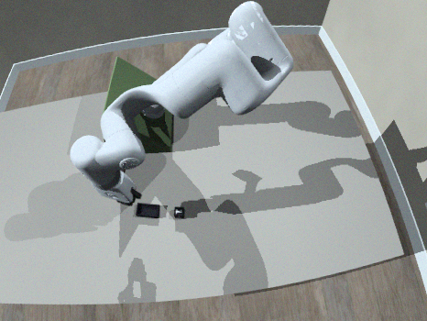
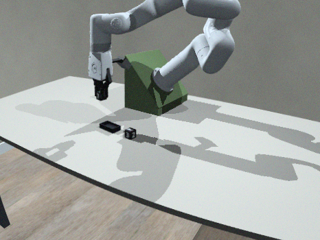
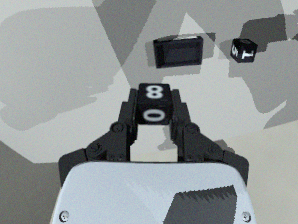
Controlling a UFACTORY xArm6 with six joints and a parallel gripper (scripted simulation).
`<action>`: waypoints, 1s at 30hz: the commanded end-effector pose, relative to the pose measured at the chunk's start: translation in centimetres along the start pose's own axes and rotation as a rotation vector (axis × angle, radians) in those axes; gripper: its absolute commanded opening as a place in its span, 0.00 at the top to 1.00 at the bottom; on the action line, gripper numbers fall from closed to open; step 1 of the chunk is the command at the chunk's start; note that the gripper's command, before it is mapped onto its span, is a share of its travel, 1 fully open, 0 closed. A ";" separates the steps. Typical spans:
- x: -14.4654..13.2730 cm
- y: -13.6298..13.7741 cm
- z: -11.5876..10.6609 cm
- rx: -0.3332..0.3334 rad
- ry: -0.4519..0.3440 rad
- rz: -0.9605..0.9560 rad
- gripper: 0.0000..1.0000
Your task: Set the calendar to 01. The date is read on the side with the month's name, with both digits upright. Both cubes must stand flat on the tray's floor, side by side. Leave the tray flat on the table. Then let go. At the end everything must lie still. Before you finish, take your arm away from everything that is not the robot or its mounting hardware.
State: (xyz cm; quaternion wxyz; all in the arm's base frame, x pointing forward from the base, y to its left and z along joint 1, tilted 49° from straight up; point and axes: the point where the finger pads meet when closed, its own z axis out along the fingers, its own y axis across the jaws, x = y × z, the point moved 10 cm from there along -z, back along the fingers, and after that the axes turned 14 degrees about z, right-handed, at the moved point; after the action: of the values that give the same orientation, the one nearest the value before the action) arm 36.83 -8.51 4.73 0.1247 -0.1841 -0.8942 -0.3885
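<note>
My gripper (image 3: 153,100) (image 2: 101,94) (image 1: 131,196) is shut on a black date cube (image 3: 153,96); in the wrist view its faces show a white 8 and a 0. I hold it well above the table, to the left of and behind the tray. The small black tray (image 1: 147,210) (image 2: 110,126) (image 3: 177,51) lies flat on the table with nothing in it. The second black cube (image 1: 179,212) (image 2: 130,133) (image 3: 242,50) stands on the table just right of the tray, apart from it. I cannot read the month's name on the tray.
A green wedge-shaped block (image 1: 124,80) (image 2: 142,86) stands behind the tray, at the arm's base. The table's front edge (image 2: 103,186) runs a little way in front of the tray.
</note>
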 end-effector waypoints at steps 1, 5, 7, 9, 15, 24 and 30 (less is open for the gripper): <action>-0.3 -0.7 -0.1 -0.006 -0.007 -0.175 0.73; -0.5 -1.2 0.0 -0.006 -0.007 -0.307 0.73; -0.6 -1.4 0.0 -0.006 -0.007 -0.372 0.73; -0.7 -1.6 0.0 -0.005 -0.008 -0.438 0.73; -0.8 -2.0 0.1 -0.005 -0.008 -0.542 0.73; -1.2 -3.3 0.2 -0.004 -0.009 -0.886 0.73; -1.4 -3.9 0.3 -0.004 -0.009 -1.039 0.73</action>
State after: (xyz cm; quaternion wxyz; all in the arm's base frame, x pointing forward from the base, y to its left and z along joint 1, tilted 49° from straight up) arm 36.47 -10.72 1.76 -0.0630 0.2396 -0.8808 -0.4034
